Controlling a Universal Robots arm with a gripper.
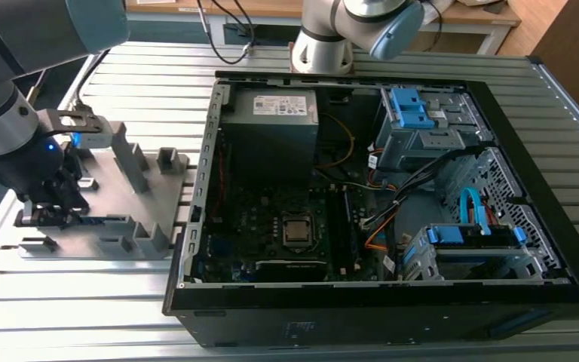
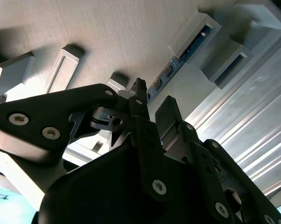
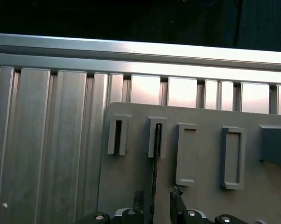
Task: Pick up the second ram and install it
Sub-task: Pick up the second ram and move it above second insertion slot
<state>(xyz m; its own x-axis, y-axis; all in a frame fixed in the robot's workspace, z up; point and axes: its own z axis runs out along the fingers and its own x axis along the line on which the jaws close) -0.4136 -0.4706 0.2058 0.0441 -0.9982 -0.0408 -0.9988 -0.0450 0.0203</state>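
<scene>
- In the exterior view, the grey plastic holder tray with upright blocks (image 1: 103, 197) lies on the slatted aluminium table (image 1: 68, 309), close to the table's edge at the exterior view's left. It sits just beside the open black computer case (image 1: 370, 313). The arm's black end effector (image 1: 53, 211) is lowered onto the tray's outer corner, and its bulk hides what stands between its tips. We cannot make out whether the memory slots inside the case hold anything.
- In the second wrist view, the thin, blue memory stick with black chips, the second ram (image 2: 189, 49), stands on edge in the tray's slotted blocks. It runs in between the two black fingers (image 2: 167, 109). The stretch of it beyond the fingertips is plainly visible.
- In the first wrist view, the ram shows edge-on as a thin dark line (image 3: 155, 172). The end effector is spread, with one finger on each side of the stick and a gap showing on both sides.
- We judge the pick-up is only at the approach. Nothing is pinched, the stick is seated in the tray, and both the lift and the installation are left to do.
</scene>
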